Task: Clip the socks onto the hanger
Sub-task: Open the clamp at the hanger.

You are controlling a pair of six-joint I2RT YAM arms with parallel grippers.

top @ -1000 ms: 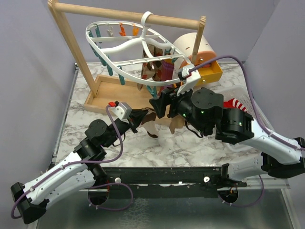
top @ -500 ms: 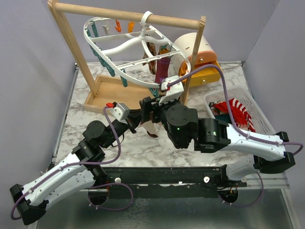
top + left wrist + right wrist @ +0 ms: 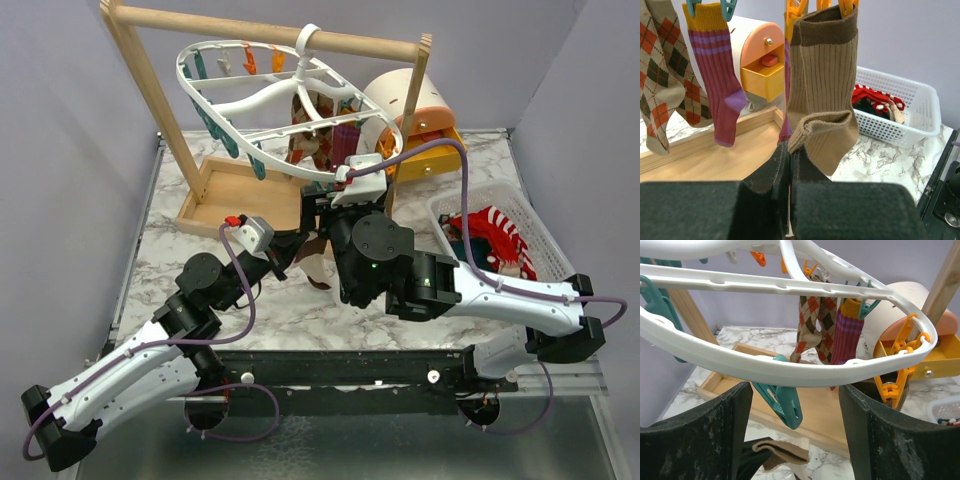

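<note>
1. The left pincer (image 3: 790, 155) is fully shut. The cuff of a brown-and-tan sock (image 3: 822, 75) is pinched between its tips.
2. Another tan sock hangs straight above the left pincer, its cuff held by orange clips (image 3: 799, 9) of the hanger (image 3: 740, 365).
3. The right pincer (image 3: 795, 390) is spread wide and has hold of nothing. The hanger's white rim runs just in front of its fingers, and a free teal clip (image 3: 782, 400) dangles between them.
4. Beyond the rim, farther from the right pincer, a maroon sock (image 3: 847, 332) and an argyle sock (image 3: 815, 320) are clipped.
5. A striped sock (image 3: 495, 225) lies with others in the basket (image 3: 545, 240), out to the right of the right pincer and not yet hung.
6. The hanger hangs freely, so a nudge from the open fingers against the rim would likely set it swinging, and the teal clip would be carried out of reach.
7. The pinched sock is a separate one, so a downward or backward pull by the left pincer would not drag the hung sock's cuff out of the orange clips.
8. A swing of the hanger might also shake a weakly clipped sock down onto the surface (image 3: 330, 310).
</note>
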